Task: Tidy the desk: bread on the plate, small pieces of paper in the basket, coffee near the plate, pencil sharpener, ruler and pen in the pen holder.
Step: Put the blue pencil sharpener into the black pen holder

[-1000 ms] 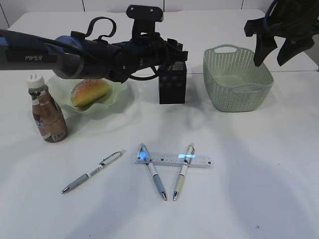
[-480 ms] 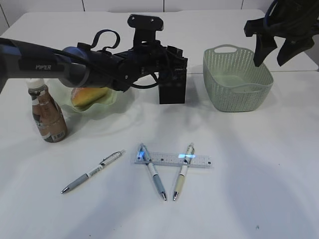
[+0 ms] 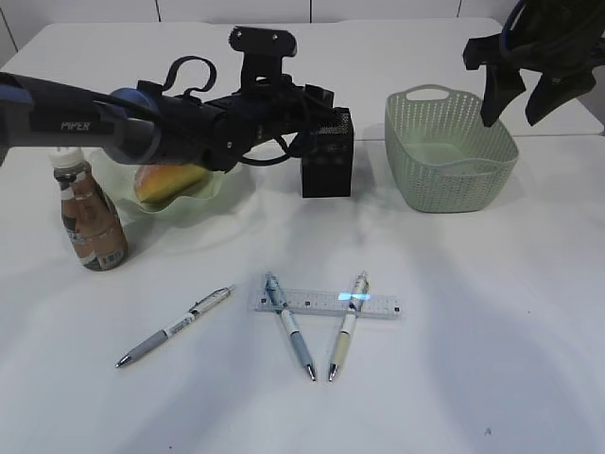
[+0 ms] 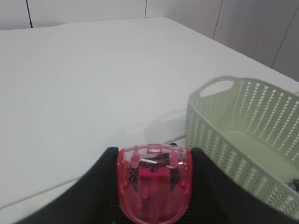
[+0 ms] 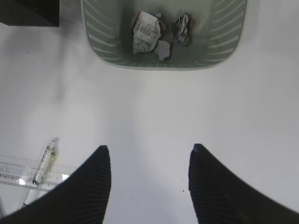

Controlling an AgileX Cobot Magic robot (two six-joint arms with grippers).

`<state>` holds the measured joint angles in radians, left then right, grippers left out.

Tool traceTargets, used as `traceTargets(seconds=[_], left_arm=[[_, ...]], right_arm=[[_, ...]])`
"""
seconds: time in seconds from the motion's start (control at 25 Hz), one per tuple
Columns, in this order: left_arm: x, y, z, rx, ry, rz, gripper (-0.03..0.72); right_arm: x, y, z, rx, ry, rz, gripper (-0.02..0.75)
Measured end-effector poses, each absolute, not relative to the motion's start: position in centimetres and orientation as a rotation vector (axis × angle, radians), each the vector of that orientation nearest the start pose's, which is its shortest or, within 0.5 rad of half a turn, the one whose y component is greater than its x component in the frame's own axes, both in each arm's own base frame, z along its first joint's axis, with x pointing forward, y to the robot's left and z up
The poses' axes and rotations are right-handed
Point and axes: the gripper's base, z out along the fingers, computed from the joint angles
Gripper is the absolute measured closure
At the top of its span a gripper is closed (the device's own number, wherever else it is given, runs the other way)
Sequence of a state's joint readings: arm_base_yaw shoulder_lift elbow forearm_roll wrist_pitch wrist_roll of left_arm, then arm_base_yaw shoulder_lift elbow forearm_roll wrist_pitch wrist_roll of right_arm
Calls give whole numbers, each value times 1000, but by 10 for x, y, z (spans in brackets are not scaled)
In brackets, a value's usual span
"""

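The left gripper point(image 4: 154, 186) had its jaws closed on a pink translucent pencil sharpener point(image 4: 154, 184), a black finger pressing each side; the right gripper point(image 5: 148, 186) stood with its jaws apart and nothing between them.

Nearest on the desk point(image 3: 492, 359) lay three pens. The left pen point(image 3: 175, 327) ran from near left to far right. The middle pen point(image 3: 290, 325) and the right pen point(image 3: 347, 325) both lay under the ruler point(image 3: 325, 303), whose long axis ran left to right, with their tips pointing toward the near edge and their far ends passing under the clear plastic.

Farther back on the left stood the coffee point(image 3: 87, 213), upright, just beside the plate point(image 3: 203, 194). The bread point(image 3: 170, 180) lay on the plate, long axis roughly left to right, partly hidden by the left arm reaching across in front of it.

That arm ended at the pen holder point(image 3: 327, 161), its wrist covering the box's upper left. To the right sat the basket point(image 3: 449, 151), with the small pieces of paper point(image 5: 161, 30) inside. The right gripper hung just off its near side.
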<state>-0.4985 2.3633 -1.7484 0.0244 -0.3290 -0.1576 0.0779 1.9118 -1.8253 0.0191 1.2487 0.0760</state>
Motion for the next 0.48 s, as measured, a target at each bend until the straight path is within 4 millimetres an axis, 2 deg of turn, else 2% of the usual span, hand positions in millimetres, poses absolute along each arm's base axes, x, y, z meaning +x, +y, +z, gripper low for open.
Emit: traceTargets(seconds=[0.16,0.48], left_arm=[[479,-262,160,333,1779,-460,379],[479,-262,156,334,1784,-459,379]], right_arm=[[409,34,312,2,2821,62,312],[409,34,312,2,2821,62,312]])
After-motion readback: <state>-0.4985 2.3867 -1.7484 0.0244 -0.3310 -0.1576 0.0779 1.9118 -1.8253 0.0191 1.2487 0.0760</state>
